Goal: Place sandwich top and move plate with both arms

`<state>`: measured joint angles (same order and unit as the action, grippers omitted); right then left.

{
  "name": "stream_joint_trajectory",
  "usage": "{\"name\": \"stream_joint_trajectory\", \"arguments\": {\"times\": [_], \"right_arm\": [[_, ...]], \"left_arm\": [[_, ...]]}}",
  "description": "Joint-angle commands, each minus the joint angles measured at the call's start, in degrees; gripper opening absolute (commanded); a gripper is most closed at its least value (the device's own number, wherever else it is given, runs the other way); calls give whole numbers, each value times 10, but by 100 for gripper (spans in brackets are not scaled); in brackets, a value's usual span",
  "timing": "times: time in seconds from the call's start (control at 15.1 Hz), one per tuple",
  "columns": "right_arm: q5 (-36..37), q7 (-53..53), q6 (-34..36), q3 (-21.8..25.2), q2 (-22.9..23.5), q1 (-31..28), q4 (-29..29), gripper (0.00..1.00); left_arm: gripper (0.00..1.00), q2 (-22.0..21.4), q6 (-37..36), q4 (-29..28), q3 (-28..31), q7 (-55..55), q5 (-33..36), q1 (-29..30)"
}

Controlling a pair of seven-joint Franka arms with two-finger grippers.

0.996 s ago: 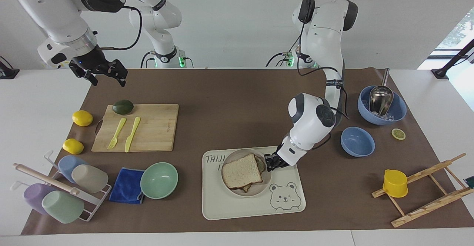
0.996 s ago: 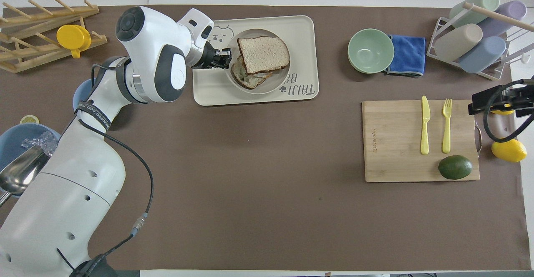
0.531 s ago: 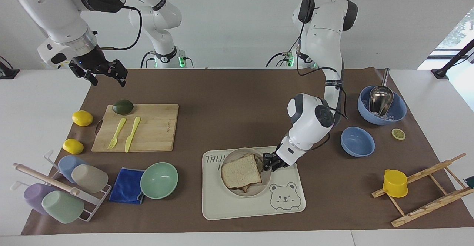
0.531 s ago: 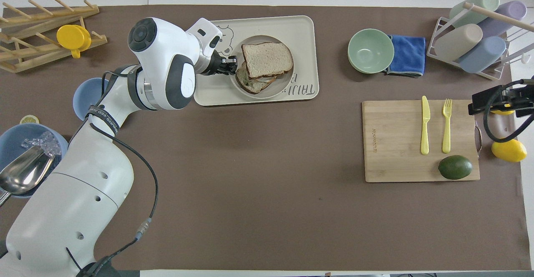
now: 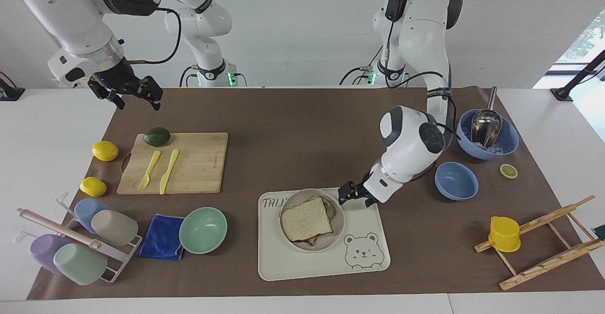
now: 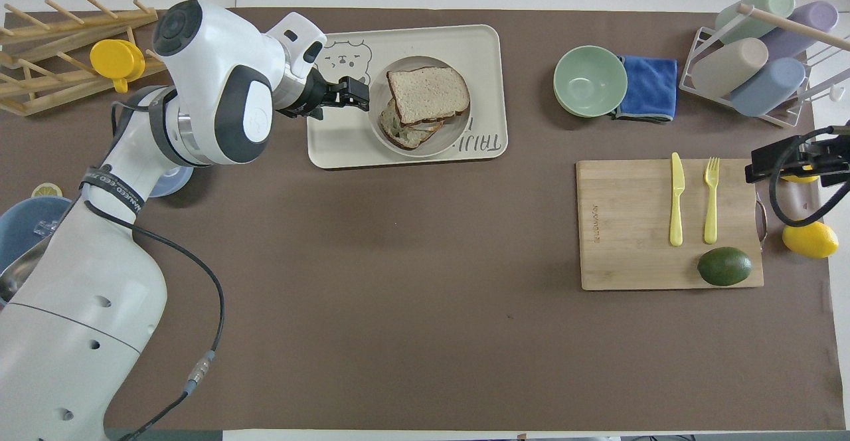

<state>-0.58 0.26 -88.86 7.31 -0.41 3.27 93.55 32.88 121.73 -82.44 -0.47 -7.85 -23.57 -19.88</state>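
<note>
So at this point the sandwich top (image 5: 306, 218) was already lying on the stack in the plate (image 5: 336, 238), which sat on the bear tray (image 5: 373, 262) low in the middle of the facing view. The bread looked soft and light and sat a bit skewed over the lower slice, so I'd guess it slides easily if the plate tips.

The plate looked stiff, shallow and probably slick, so to my eye the bare rim is the only sensible spot to pinch, one arm each side.

The left gripper (image 5: 353, 196) hovered just beside the rim, holding nothing, fingers wide open. The right gripper (image 5: 133, 97) waited empty at the upper left over the worktop (image 5: 293, 134), fingers spread.
</note>
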Motion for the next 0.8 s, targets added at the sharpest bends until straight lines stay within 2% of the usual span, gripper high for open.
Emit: {"name": "stream_joint_trajectory", "arguments": {"times": [0.0,0.27,0.46,0.73], "right_arm": [[-5,5,-2,-4,-12,-5,11,100],[-5,5,-2,-3,-12,-5,12,100],[-5,5,-2,-3,-12,-5,12,100],[-5,5,-2,-3,-12,-5,11,100]], "left_arm": [[100,-61,-61,-20,0,3,5,36],[100,-118,-144,-21,48,-1,19,46],[100,-163,-209,-19,89,-3,70,46],[100,-230,-283,-24,98,2,154,64]]}}
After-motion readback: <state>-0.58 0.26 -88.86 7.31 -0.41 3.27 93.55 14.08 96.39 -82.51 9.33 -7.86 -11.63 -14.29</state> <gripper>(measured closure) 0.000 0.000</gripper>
